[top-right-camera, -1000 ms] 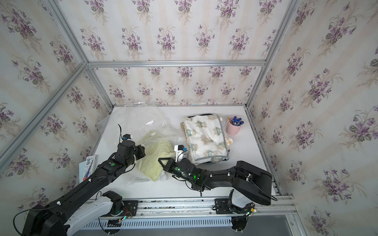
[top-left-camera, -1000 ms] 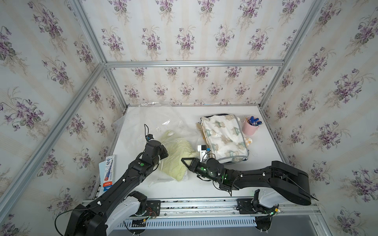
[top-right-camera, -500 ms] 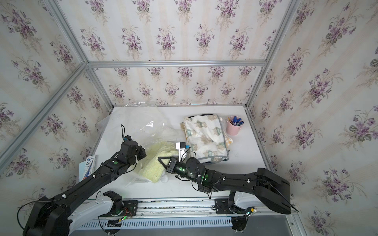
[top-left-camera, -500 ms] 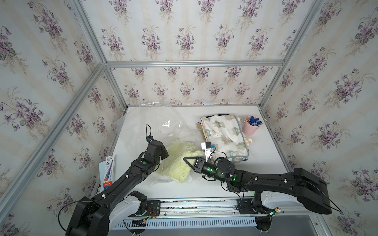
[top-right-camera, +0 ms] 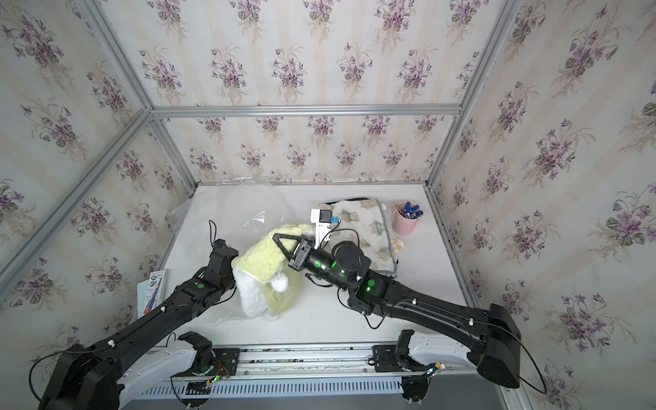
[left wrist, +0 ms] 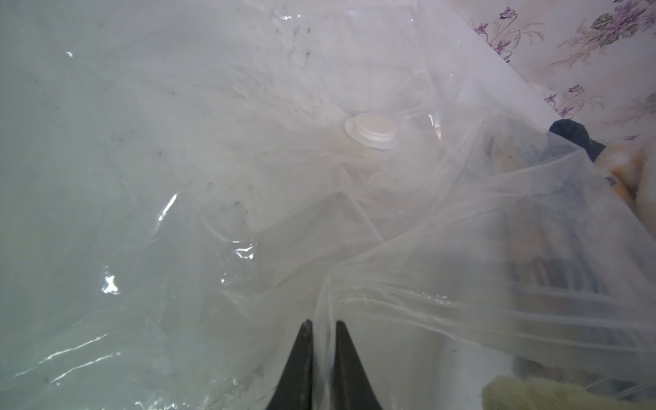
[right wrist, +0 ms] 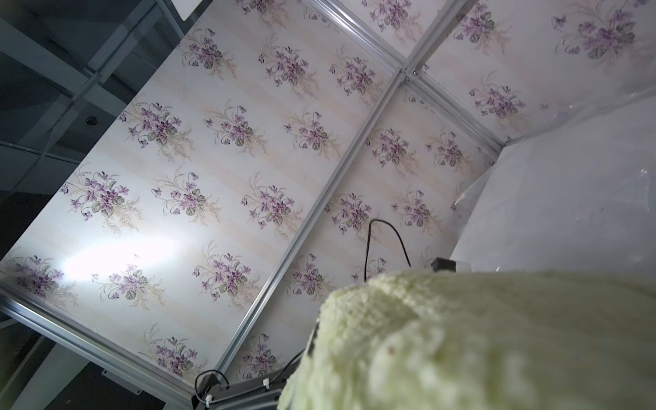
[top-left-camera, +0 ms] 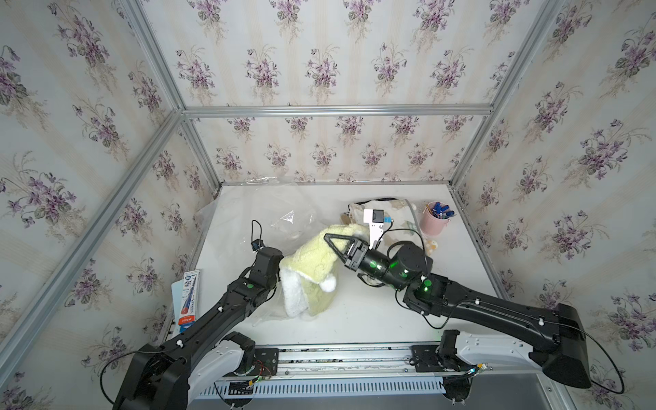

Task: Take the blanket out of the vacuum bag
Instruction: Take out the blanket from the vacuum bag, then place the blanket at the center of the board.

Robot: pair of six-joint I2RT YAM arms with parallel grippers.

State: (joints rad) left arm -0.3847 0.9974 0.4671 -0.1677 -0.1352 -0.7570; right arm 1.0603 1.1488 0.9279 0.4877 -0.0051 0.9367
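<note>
- Blanket (top-left-camera: 312, 269) (top-right-camera: 264, 262): pale yellow, fluffy, with a white underside and a white pom-pom. In both top views it sits at centre frame, raised into a tent shape. Its upper edge is lifted off the table (top-left-camera: 372, 312) and its lower end rests on the surface.
- Right gripper (top-left-camera: 332, 239) (top-right-camera: 280, 239): enters from the lower right of both top views. Fingers are together, clamped on the blanket's raised upper edge. In the right wrist view the blanket (right wrist: 479, 337) fills the lower right of the frame and hides the fingertips.
- Left gripper (left wrist: 322, 324): fingers are nearly together, pinching a fold of clear film from the vacuum bag (left wrist: 177, 177). In the top views this arm comes in from the lower left and its tip is hidden behind the blanket's left side.
- Vacuum bag (top-left-camera: 269, 216) (top-right-camera: 245, 209): transparent and crinkled, spread over the table up and left of the blanket, reaching the back wall. A little film also shows at the blanket's lower left. Whether the blanket's lower end lies inside the bag's mouth cannot be told.
- Valve cap (left wrist: 374, 129): round and white, on the bag's face, above centre in the left wrist view.
- Patterned cloth (top-left-camera: 399, 209) (top-right-camera: 369, 220): lies flat, right of centre, partly under the right arm.
- Pink cup (top-left-camera: 433, 222) (top-right-camera: 405, 222): upright, holding pens, just beside the cloth's right edge.
- Printed carton (top-left-camera: 188, 298) (top-right-camera: 152, 291): stands at the table's left edge, beside the left arm.
</note>
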